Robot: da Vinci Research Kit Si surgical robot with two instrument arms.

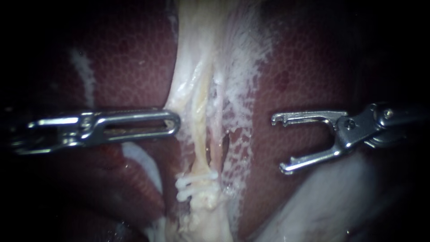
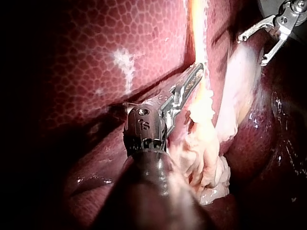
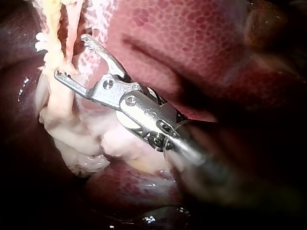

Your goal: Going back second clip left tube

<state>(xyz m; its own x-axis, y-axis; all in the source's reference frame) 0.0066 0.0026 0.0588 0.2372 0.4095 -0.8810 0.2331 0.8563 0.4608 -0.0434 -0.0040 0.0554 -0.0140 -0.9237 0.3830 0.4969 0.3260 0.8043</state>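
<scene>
Well right of the tube (image 1: 200, 143), over bare liver (image 1: 304, 71), right instrument (image 1: 278, 144) holds its jaws apart.

Deep maroon across the liver (image 1: 134, 67), netted with a fine paler honeycomb. Cream to pale yellow along the tube (image 1: 199, 94), lacy white webbing (image 1: 244, 54) beside it. Chalk white on the clips (image 1: 197, 181). Bright polished silver on the left instrument (image 1: 172, 123) and right instrument (image 1: 278, 144).
</scene>
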